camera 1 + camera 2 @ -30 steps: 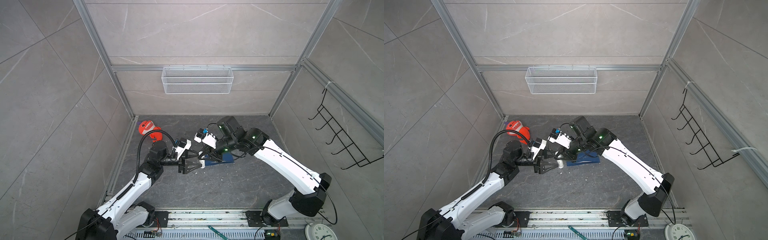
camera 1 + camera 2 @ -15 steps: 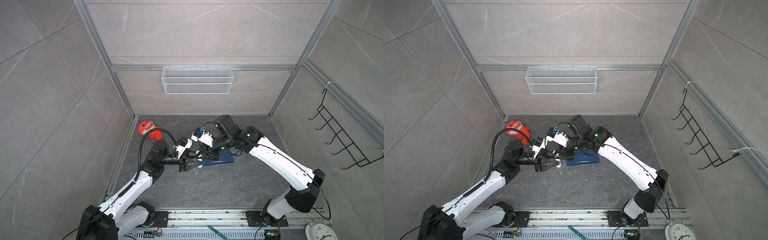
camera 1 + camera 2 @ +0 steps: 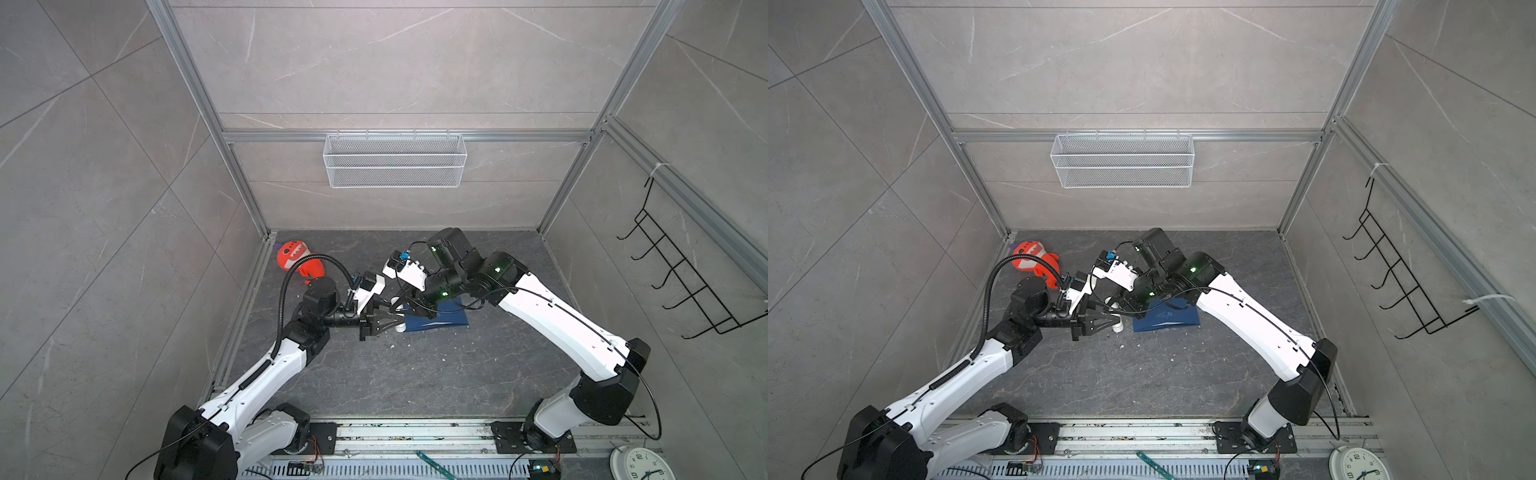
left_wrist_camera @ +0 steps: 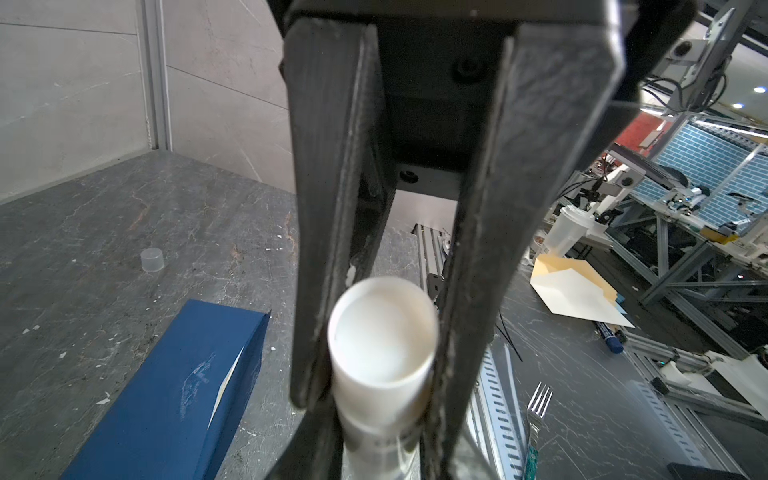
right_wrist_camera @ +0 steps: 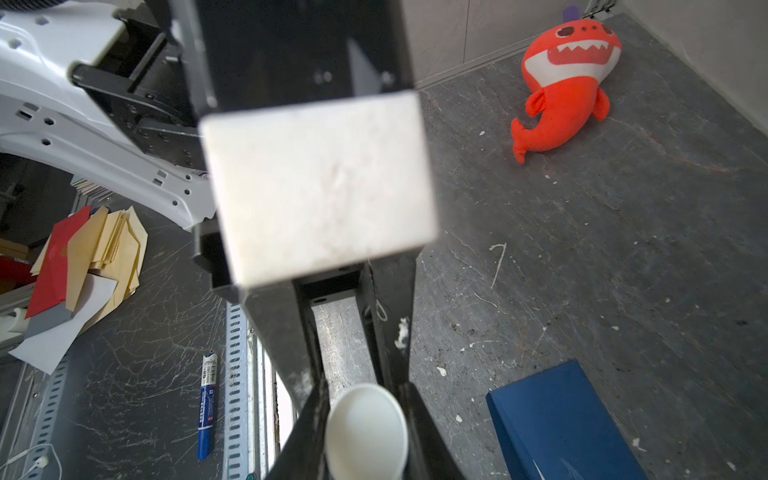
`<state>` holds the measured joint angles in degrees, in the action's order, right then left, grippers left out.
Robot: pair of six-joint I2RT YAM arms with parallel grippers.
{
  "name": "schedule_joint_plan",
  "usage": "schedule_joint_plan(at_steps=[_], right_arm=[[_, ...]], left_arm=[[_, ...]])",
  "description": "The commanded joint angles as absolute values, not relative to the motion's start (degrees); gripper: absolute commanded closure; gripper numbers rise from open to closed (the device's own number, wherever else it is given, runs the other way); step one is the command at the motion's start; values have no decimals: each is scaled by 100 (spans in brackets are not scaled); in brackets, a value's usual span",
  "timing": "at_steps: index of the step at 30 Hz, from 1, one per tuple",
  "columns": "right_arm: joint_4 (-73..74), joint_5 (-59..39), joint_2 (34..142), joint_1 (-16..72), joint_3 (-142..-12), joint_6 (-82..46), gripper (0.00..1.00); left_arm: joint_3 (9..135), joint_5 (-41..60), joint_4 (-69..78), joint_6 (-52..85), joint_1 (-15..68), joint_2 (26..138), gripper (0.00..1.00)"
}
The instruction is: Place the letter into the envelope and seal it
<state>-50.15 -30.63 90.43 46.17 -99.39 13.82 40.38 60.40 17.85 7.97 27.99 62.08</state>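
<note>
Since the white cylindrical glue stick (image 4: 382,340) is uncapped with glue showing, I read this as the sealing step, mid hand-off between the arms. The left gripper (image 3: 398,323) has its jaws clenched on the tube's lower part; both fingers press its sides in the left wrist view. The right gripper (image 5: 359,382) has its jaws around the same tube higher up. Can't tell whether they bear on it or sit slack.

The dark navy rectangular paper envelope (image 3: 449,321) lies flat on the grey stone-look tabletop (image 3: 415,374), mid-scene, just right of the meeting jaws and partly under the right wrist. Flap looks folded over. The tan letter isn't visible as a loose sheet. A thin pale strip (image 4: 227,374) at the flap edge may be it, so it's probably inside, unconfirmed.

Next move, my call: one arm takes sole hold of the stick, the other lets go and backs off clear. Then the flap needs lifting, glue along its edge, the envelope pinned so it can't slide, and the flap pressed down.

In the way: both wrists crowd the envelope's left end, and the right forearm and its cable overhang it. A small translucent plastic cap (image 4: 151,259) sits on the tabletop apart from the envelope, not blocking. The red plush shark (image 3: 297,261) is in the far left corner, well apart. Pale crumbs litter the tabletop and could get under the flap.
</note>
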Motion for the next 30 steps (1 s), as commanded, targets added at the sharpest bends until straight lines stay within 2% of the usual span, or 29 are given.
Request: schedule_joint_plan(at_steps=[1,4,8,10,15,17,21,25,30], right_arm=[[-4225,-2357,8520,4632,-9616,1215,56],[-3311,-1707,7743,4639,-8784,1048,38],[-1849,-895,6694,4633,-7277,660,23],[-1334,-739,6404,4634,-6748,598,20],[519,-791,6139,4714,-5331,870,20],[1343,-772,6189,4827,-4881,1162,18],[2619,-65,6579,5172,-4427,1725,19],[3942,631,7080,5541,-4082,2276,29],[4779,1229,7661,5780,-4101,2465,39]], left_arm=[[4127,5480,2002,1171,2839,6051,100],[3937,4733,2260,1520,2855,5890,100],[3778,3163,2439,2390,2948,5663,100],[3787,2525,2459,2885,3012,5584,100],[3844,1173,2496,4109,3267,5535,100],[3872,902,2521,4519,3328,5576,100],[3867,720,2746,5141,3391,5687,100],[3893,718,2883,5357,3415,5741,100],[3904,728,2909,5438,3423,5722,100]])
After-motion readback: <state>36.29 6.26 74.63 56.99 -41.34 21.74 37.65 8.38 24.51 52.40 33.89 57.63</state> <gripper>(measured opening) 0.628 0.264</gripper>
